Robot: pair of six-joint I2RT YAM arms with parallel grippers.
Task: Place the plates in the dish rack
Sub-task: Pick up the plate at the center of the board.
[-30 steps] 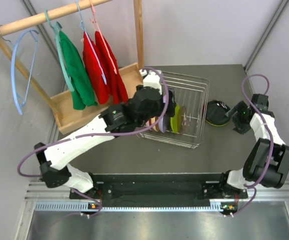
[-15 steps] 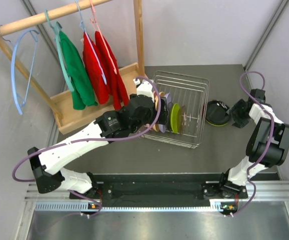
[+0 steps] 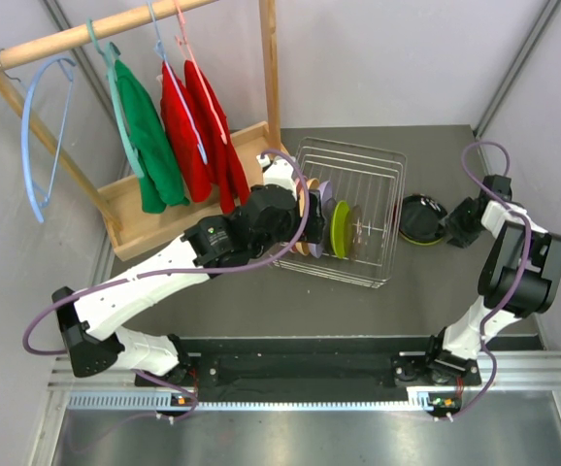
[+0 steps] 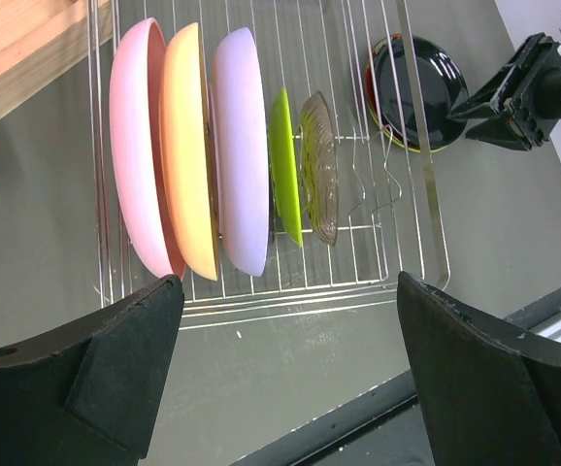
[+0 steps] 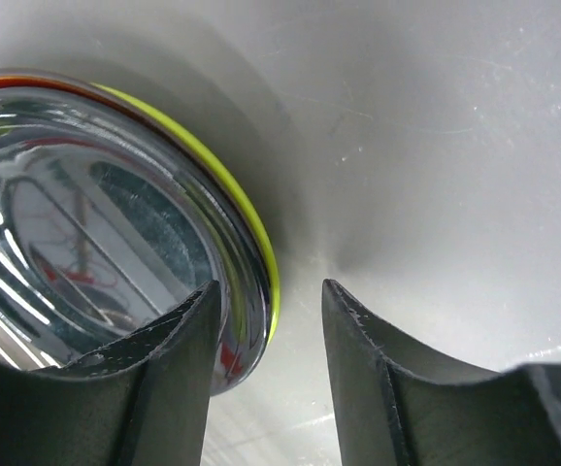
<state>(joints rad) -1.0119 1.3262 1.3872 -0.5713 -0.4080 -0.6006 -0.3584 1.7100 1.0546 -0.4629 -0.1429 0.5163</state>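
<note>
Bimanual workcell, described from the arm bases outward. Both arms are bolted at the near edge of a dark table (image 3: 261, 301).

The left arm reaches diagonally to the near-left side of the dish rack (image 4: 358, 252). The left gripper (image 4: 287, 291) hangs over the rack's near edge, its jaws spread wide and holding nothing.

Five plates stand on edge in one row between the rack's upright wires. From left to right in the left wrist view they are the pink plate (image 4: 133, 160), orange plate (image 4: 185, 155), lavender plate (image 4: 242, 155), small lime-green plate (image 4: 282, 170) and clear ribbed plate (image 4: 319, 165). The first three sit close together.

To the right of the rack, apart from it, a flat stack of plates (image 3: 421, 218) lies on the table. A glossy dark plate (image 5: 86, 223) is on top. Beneath it a lime-green rim (image 5: 251, 233) and a red edge (image 5: 9, 85) show.

The right gripper (image 5: 269, 289) meets the stack from the right with its jaws partly apart, astride the stack's rim. One finger lies over the dark plate and the other stands outside the lime-green rim, with bare table showing between that finger and the rim.

At the far left stands a wooden clothes stand (image 3: 135, 209). It carries a green garment (image 3: 149, 146), two red garments (image 3: 203, 131) and a bare blue hanger (image 3: 43, 136).
</note>
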